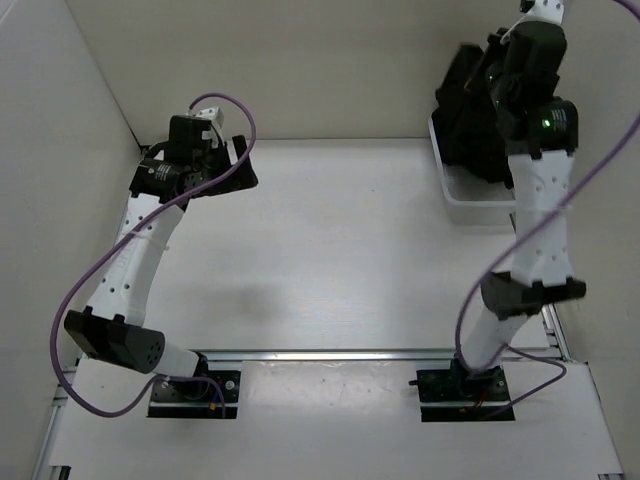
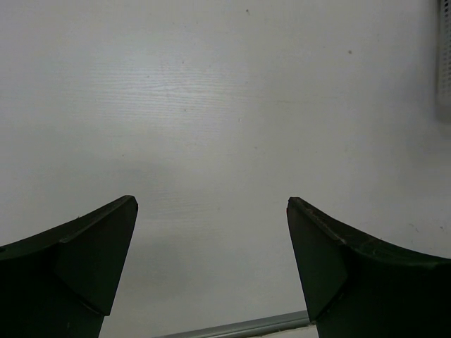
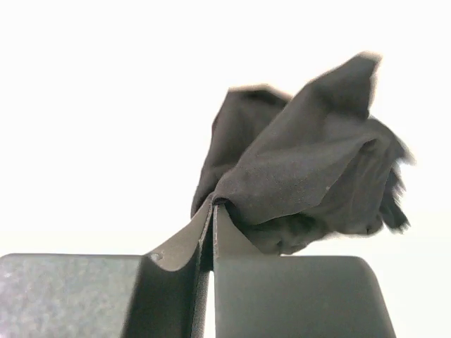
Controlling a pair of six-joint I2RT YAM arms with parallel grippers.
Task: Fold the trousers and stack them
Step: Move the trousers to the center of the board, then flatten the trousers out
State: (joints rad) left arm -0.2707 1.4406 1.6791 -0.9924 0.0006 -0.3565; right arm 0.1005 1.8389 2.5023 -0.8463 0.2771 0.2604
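The black trousers (image 1: 470, 115) hang bunched at the back right, lifted over the white basket (image 1: 470, 205). My right gripper (image 1: 497, 72) is shut on a fold of them, high above the basket. In the right wrist view the gripper (image 3: 213, 204) has its jaws pressed together on the black trousers (image 3: 310, 169), which bulge up and to the right of the tips. My left gripper (image 1: 238, 160) is open and empty at the back left of the table; in the left wrist view the gripper (image 2: 211, 204) has its fingers wide apart over bare white table.
The white table (image 1: 330, 250) lies between the arms. Pale walls close the left and back sides. A metal rail (image 1: 330, 353) runs along the near edge by the arm bases. The basket's mesh edge (image 2: 444, 63) shows at the right of the left wrist view.
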